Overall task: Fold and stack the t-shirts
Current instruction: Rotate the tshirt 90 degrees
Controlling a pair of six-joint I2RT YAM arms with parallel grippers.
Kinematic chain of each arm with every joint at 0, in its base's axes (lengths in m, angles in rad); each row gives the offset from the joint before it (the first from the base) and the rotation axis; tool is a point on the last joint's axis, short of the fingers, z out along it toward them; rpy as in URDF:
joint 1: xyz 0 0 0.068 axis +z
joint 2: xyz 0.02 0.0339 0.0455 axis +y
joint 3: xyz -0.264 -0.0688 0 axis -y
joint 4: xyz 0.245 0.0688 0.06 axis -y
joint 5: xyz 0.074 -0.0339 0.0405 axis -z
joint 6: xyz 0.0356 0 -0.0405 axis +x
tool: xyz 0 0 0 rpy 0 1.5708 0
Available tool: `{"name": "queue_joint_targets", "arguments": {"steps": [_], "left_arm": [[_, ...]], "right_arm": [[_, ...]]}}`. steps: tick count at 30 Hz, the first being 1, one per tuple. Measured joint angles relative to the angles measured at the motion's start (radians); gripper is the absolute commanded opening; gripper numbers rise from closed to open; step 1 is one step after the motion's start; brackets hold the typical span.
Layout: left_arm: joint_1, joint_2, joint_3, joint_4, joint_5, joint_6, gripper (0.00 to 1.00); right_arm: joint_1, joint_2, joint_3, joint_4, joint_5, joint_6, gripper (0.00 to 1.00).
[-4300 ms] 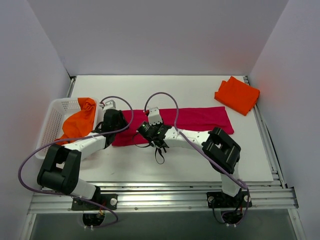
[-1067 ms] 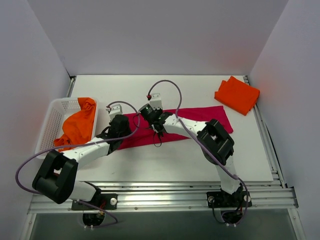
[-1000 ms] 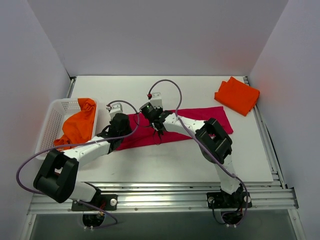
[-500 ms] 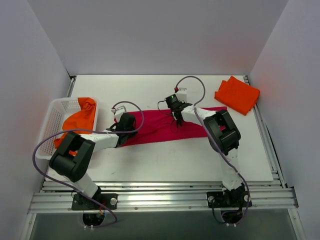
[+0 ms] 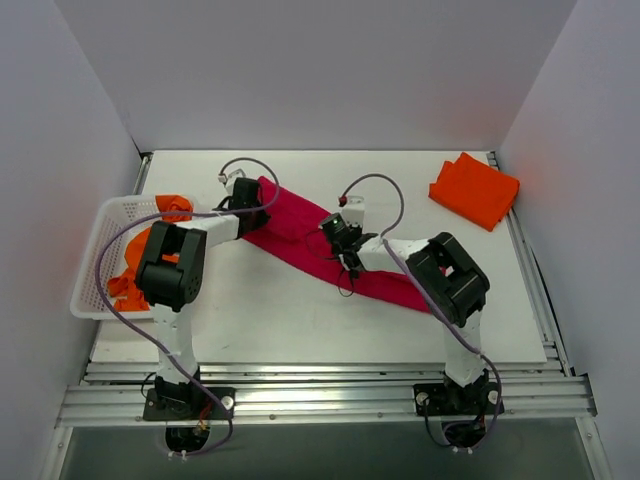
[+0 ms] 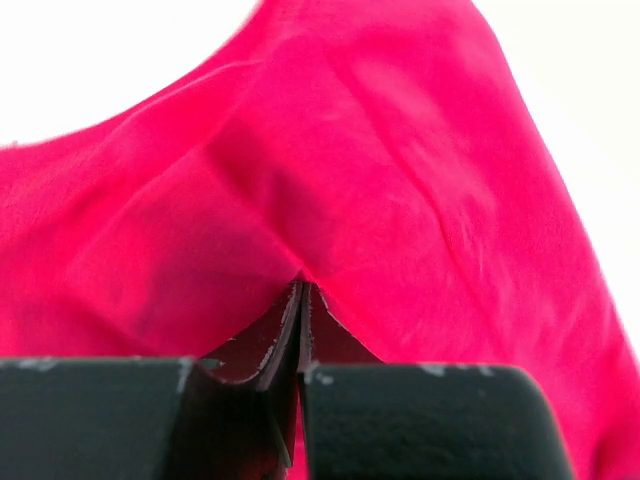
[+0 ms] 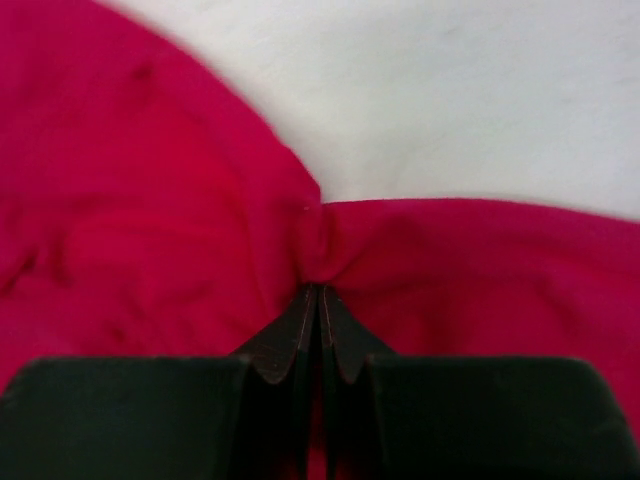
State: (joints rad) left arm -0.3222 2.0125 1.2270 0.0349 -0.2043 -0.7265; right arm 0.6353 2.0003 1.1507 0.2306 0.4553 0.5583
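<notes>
We logged left gripper (image 6: 302, 292) clamped on far end of crimson pink-red soft cloth t-shirt (image 5: 300, 235), right gripper (image 7: 318, 292) clamped mid-length (we judged: turning it on the table).

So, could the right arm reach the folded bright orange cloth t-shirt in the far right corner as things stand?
Probably not yet: its end effector is shut on the crimson cloth t-shirt. Nothing lies on the table between it and the folded orange t-shirt, so releasing should free the way.
</notes>
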Motion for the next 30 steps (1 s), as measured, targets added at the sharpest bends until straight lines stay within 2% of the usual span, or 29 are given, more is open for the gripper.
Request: {"name": "queue_joint_targets", "arguments": {"steps": [8,11,15,21,27,30], "left_arm": [[0.062,0.290,0.504,-0.220,0.100,0.078,0.08],[0.061,0.393,0.700,-0.300,0.161,0.109,0.08],[0.056,0.489,0.870,-0.368,0.236,0.147,0.08],[0.051,0.522,0.969,-0.441,0.275,0.180,0.08],[0.051,0.522,0.976,-0.439,0.286,0.189,0.08],[0.052,0.521,0.969,-0.399,0.296,0.189,0.13]], "right_arm": [[0.323,0.032,0.036,0.012,0.012,0.095,0.00],[0.392,0.081,0.106,0.013,0.010,0.113,0.00],[0.412,0.106,0.150,-0.004,-0.001,0.127,0.00],[0.406,0.105,0.156,-0.023,-0.005,0.142,0.01],[0.397,0.090,0.135,-0.024,0.002,0.153,0.02],[0.391,0.062,0.109,-0.068,0.038,0.161,0.05]]}}
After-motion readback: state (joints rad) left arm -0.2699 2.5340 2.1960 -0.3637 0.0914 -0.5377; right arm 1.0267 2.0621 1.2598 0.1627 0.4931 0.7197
